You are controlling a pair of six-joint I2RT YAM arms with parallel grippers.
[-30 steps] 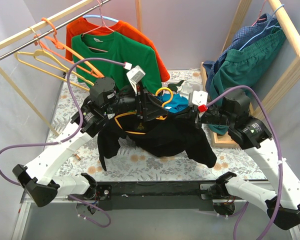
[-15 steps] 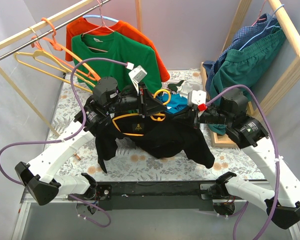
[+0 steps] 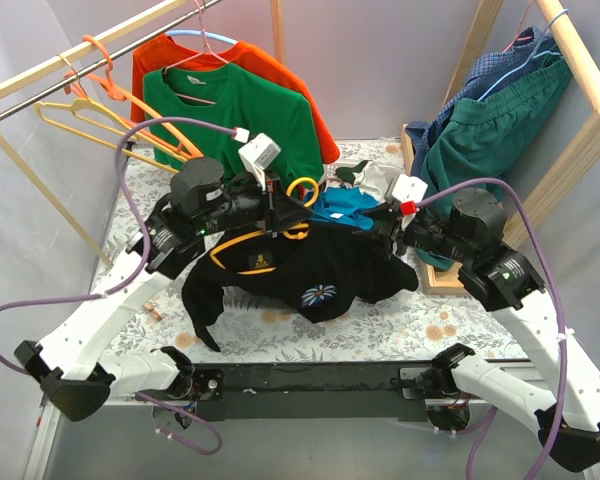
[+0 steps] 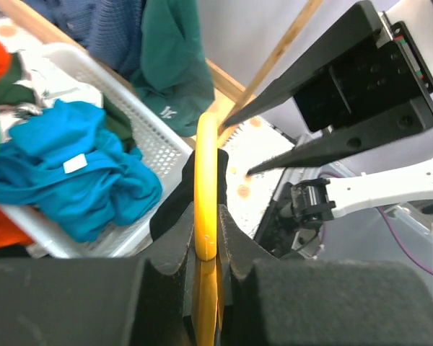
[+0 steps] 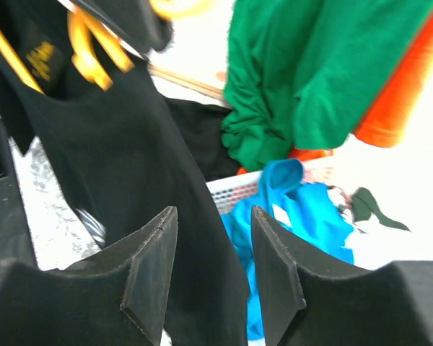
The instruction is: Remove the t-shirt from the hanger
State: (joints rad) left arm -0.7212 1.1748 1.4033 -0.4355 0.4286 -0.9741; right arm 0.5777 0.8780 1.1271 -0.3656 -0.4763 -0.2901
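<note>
Left fingers (image 4: pixel 179 254) are pressed tight on the yellow hanger (image 4: pixel 206 166), pinching it just under its hook. The wrist view shows the yellow bar squeezed flat between the two pads. From above, that grip sits over the middle of the tabletop (image 3: pixel 310 335), toward the far edge.

And there's the black t-shirt (image 3: pixel 310 262), not off yet: the hanger's yellow arm shows inside the collar. The shirt hangs from it across the centre of the tabletop. One sleeve trails down toward the near left, and a small flower print faces up near the hem.

Over to the right fingers (image 5: pixel 150 268), which are spread apart with clear daylight between them. They sit at the shirt's right shoulder, and black cloth fills the view just ahead of them. Whether either finger touches the fabric, I can't tell.

Behind the shirt, at the far edge, sits a white basket (image 4: pixel 141 133) with a blue garment (image 3: pixel 342 207) bundled in it. On the rail at the far left hang a green t-shirt (image 3: pixel 245 110) and an orange t-shirt (image 3: pixel 280 62), with bare hangers (image 3: pixel 105 95) beside them. On the rack along the right edge hangs a teal garment (image 3: pixel 490 125).
</note>
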